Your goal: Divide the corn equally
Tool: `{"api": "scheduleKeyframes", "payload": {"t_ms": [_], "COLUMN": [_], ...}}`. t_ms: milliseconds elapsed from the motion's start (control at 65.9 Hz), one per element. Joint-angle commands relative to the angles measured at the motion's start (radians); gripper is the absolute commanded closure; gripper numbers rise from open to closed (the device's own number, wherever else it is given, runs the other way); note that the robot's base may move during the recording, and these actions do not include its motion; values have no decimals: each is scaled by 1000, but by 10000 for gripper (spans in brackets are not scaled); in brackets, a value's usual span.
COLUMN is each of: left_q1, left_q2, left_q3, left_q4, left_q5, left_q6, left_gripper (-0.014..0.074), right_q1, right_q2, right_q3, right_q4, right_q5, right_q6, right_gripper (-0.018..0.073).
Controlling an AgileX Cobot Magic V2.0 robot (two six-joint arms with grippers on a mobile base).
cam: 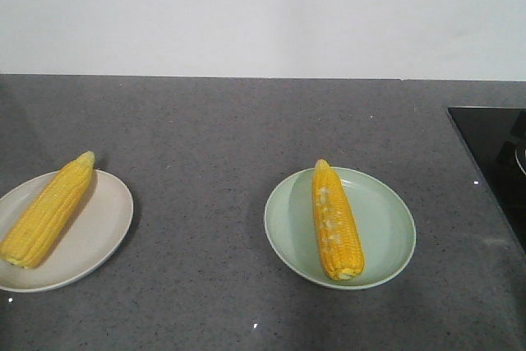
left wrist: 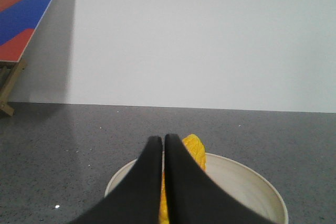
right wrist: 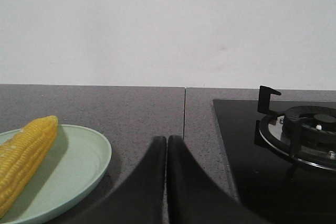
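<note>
Grey speckled bench point(cam: 222, 203) under a white wall. I see one corn cob point(cam: 48, 210) lying across the cream plate point(cam: 99, 232) and another cob point(cam: 335, 219) on the green plate point(cam: 386, 228), plates well apart. Left fingers point(left wrist: 163, 145) pressed together, empty, with the cream-plate cob just behind them. Right fingers point(right wrist: 166, 145) closed too, empty, beside the green plate's rim; hob point(right wrist: 294, 135) to their right.
</note>
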Motion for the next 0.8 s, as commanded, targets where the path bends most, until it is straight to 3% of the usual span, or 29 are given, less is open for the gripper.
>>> {"api": "scheduleKeyframes", "payload": {"t_ms": [0, 334, 789], "left_q1": [4, 4, 4], "left_q2": [-16, -16, -16], "left_q3": [-16, -16, -16], "left_q4": [-8, -8, -8], "left_q5": [-79, -79, -79], "left_q6": [-1, -1, -1], "left_gripper": [603, 603, 603], "right_q1": [2, 87, 89], "right_q2": [-8, -9, -9], "right_q3": [8, 8, 8], "right_q4": [-11, -40, -30], "right_q5": [-67, -66, -66], "right_q6": [3, -2, 3], "right_gripper": [564, 565, 565]}}
